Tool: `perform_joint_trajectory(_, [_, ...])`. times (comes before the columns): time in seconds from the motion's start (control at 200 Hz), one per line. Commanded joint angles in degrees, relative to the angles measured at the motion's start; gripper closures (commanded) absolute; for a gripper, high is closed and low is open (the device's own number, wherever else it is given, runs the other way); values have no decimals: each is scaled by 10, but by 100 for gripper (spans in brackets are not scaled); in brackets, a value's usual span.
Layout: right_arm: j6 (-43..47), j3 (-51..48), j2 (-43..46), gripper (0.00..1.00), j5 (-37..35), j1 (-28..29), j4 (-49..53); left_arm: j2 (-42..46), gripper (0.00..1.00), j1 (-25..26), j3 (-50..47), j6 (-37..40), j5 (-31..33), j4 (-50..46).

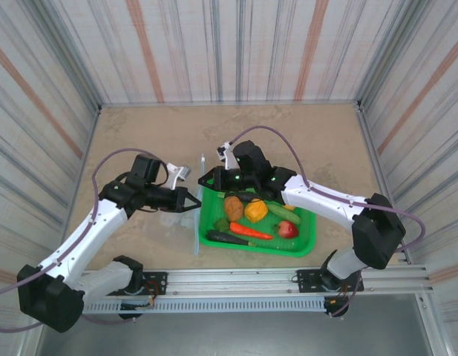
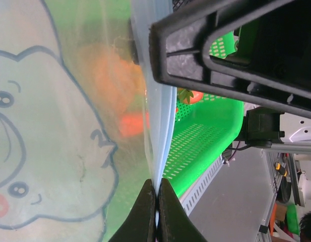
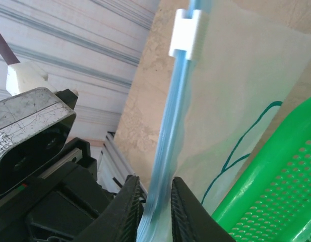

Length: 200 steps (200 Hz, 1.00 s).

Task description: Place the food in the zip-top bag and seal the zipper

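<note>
We've got the left gripper (image 2: 156,190) pinched on the zipper (image 3: 171,116) and the right gripper closing around it, over a beige tabletop (image 1: 154,133) with striped walls (image 1: 214,44) around

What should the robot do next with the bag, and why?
Probably close the right gripper on the zipper to help open the bag. Only the left gripper pinches the zipper, which looks shut, and the food lies in the basket.

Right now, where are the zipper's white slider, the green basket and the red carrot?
white slider (image 3: 186,34): right wrist view, on the middle of the clip.
green basket (image 1: 310,231): top external view, on its right rim.
red carrot (image 1: 249,231): top external view, on its middle.
</note>
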<state>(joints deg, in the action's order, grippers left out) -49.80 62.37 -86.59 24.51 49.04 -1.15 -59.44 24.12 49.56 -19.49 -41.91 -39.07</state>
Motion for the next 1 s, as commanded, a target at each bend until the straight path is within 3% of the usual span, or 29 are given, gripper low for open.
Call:
perform_joint_trajectory(0.0, [-6, -14, 1, 87, 12, -4, -8, 10, 100, 3, -6, 0, 8, 0])
perform_joint_trajectory(0.13, [-7, -24, 8, 100, 11, -6, -11, 8, 100, 3, -6, 1, 8, 0])
perform_joint_trajectory(0.456, [-13, -34, 21, 100, 9, -14, -14, 18, 76, 3, 19, 21, 8, -30])
perform_joint_trajectory(0.596, [-15, -35, 21, 100, 14, -17, -14, 17, 76, 3, 30, 37, 30, -55])
perform_joint_trajectory(0.791, [-19, -31, 16, 100, 18, -18, -16, -3, 75, 8, 24, 27, 13, -45])
perform_joint_trajectory(0.997, [-22, -28, 6, 100, 18, -19, -14, -7, 65, 37, 32, 23, 65, -37])
